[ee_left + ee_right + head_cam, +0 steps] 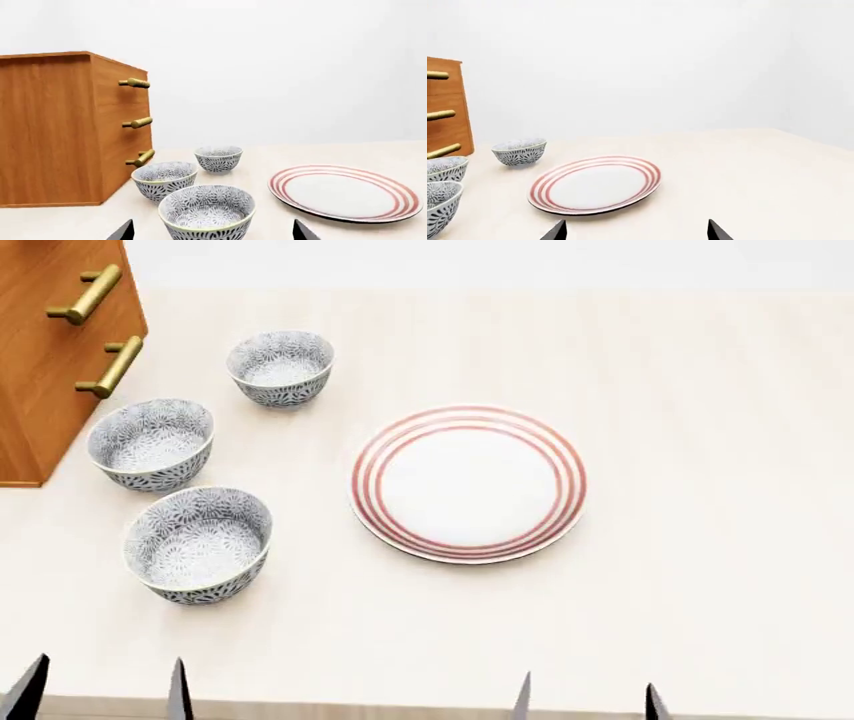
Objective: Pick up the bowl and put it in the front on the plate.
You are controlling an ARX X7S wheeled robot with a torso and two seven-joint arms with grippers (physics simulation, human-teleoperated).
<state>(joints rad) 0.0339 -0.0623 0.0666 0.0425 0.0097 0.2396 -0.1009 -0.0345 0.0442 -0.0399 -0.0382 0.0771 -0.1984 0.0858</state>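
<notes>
Three alike grey-blue floral bowls stand in a row left of the plate, which is white with red rings. The front bowl is nearest me; in the left wrist view this bowl sits just ahead of my left gripper, between the lines of its spread fingertips, untouched. My left gripper is open at the table's near edge, behind and slightly left of that bowl. My right gripper is open and empty, near the front edge below the plate.
A wooden drawer cabinet with brass handles stands at the far left, close to the middle bowl and back bowl. The table's front edge runs just under both grippers.
</notes>
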